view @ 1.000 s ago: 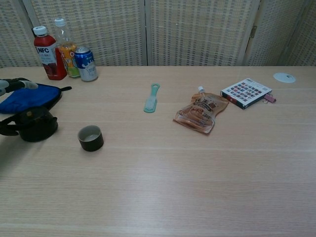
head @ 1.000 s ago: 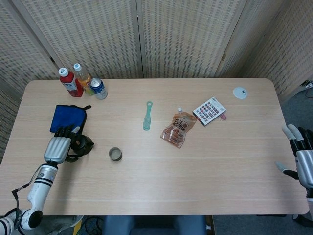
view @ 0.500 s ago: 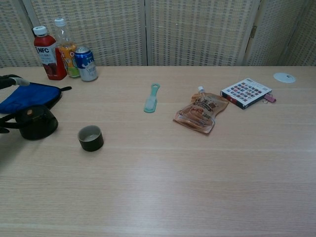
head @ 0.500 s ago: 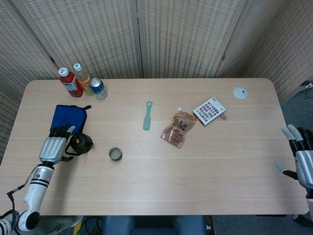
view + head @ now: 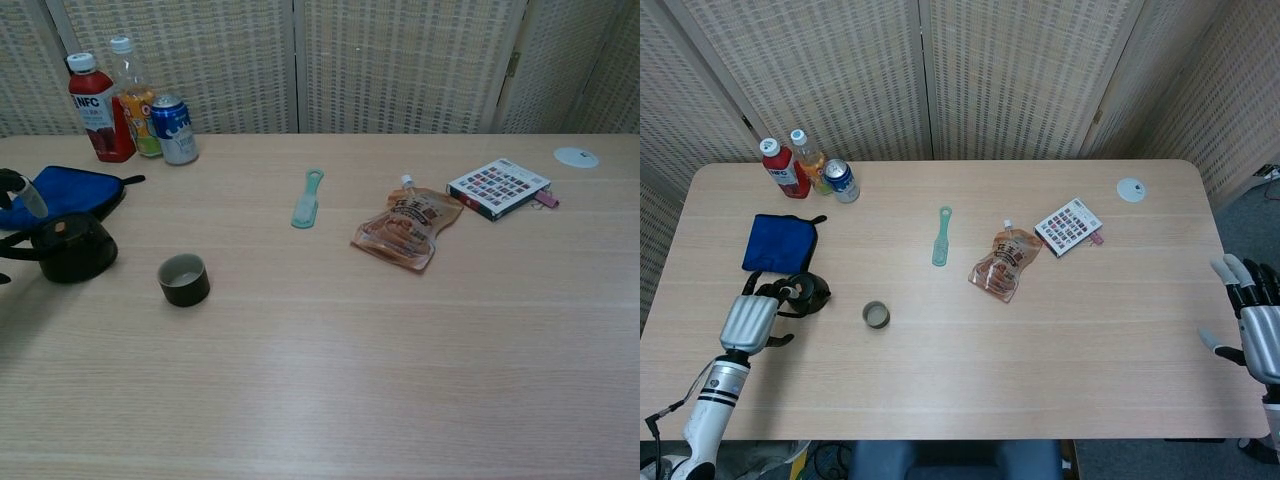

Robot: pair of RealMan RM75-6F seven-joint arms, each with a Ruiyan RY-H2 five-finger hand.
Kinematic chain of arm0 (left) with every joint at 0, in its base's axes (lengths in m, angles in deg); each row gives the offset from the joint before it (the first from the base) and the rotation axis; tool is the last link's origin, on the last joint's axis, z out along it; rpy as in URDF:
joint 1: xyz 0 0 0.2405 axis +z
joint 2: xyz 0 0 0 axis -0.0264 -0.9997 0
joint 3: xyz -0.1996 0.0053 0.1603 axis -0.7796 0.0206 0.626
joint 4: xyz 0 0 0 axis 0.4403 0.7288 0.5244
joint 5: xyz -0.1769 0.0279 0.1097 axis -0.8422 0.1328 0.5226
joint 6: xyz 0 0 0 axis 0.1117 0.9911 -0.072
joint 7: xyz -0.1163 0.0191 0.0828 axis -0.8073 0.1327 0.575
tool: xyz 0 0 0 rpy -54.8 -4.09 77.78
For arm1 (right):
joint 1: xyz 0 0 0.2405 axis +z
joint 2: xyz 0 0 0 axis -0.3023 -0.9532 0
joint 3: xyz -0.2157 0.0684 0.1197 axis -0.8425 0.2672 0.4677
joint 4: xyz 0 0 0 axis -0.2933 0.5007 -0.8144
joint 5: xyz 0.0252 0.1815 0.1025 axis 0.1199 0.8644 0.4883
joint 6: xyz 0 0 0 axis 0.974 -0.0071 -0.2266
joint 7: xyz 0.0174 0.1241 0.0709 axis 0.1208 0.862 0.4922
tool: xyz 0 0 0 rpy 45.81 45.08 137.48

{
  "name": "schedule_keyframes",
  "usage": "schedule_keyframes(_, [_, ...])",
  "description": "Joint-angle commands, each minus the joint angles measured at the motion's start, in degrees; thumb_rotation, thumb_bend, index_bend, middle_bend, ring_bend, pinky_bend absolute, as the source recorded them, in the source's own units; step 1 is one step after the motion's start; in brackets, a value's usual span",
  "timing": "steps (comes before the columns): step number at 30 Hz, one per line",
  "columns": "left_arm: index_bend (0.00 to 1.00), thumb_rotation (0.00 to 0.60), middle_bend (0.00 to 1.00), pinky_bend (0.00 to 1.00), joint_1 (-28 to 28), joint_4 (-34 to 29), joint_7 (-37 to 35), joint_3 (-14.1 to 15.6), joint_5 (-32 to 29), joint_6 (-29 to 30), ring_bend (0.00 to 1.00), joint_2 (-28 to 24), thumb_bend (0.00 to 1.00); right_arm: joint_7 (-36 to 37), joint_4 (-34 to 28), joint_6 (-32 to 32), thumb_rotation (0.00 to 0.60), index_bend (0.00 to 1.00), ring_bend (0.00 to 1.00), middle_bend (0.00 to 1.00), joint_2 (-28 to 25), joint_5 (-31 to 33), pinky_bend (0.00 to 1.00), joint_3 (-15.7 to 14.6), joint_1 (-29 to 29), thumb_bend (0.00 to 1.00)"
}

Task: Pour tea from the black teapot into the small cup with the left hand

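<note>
The black teapot (image 5: pixel 806 291) (image 5: pixel 72 247) stands near the table's left edge, its handle pointing left towards my left hand. The small dark cup (image 5: pixel 876 315) (image 5: pixel 184 280) stands upright just right of it, a short gap away. My left hand (image 5: pixel 750 318) lies low beside the teapot, on the handle side, with its fingers (image 5: pixel 24 191) spread and their tips close to the handle; it holds nothing. My right hand (image 5: pixel 1258 335) hangs past the table's right edge, fingers apart and empty.
A blue pouch (image 5: pixel 778 242) lies right behind the teapot. Two bottles (image 5: pixel 786 169) and a can (image 5: pixel 841 181) stand at the back left. A green tool (image 5: pixel 942 237), an orange drink pouch (image 5: pixel 1006 262), a patterned box (image 5: pixel 1069 227) and a white disc (image 5: pixel 1130 189) lie further right.
My left hand has drawn back a little towards the table's near edge, still beside the teapot's handle. The teapot, the cup and my right hand stay where they were.
</note>
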Motion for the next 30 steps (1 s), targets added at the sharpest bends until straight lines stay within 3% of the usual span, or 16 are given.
schedule_keyframes(1, [0.36,0.600,0.25,0.00,0.0,-0.3,0.5,0.1,0.1,0.0,0.30,0.3,0.09,0.1,0.2,0.0,0.600,0.11,0.00,0.07,0.0,0.0,0.07,0.0,0.0,0.16])
schedule_keyframes(17, [0.41,0.600,0.37,0.00,-0.2,0.3,1.4,-0.2,-1.2,-1.1,0.39,1.4,0.09,-0.5,-0.1,-1.3,0.600,0.11,0.00,0.07,-1.0,0.5,0.06,1.3,0.2,0.16])
schedule_keyframes(30, [0.43,0.600,0.37,0.00,-0.5,2.4,0.5,-0.4,-1.7,-2.2,0.39,2.7,0.09,-0.8,-0.4,-1.0,0.600,0.11,0.00,0.07,-1.2,0.8,0.06,1.3,0.3,0.16])
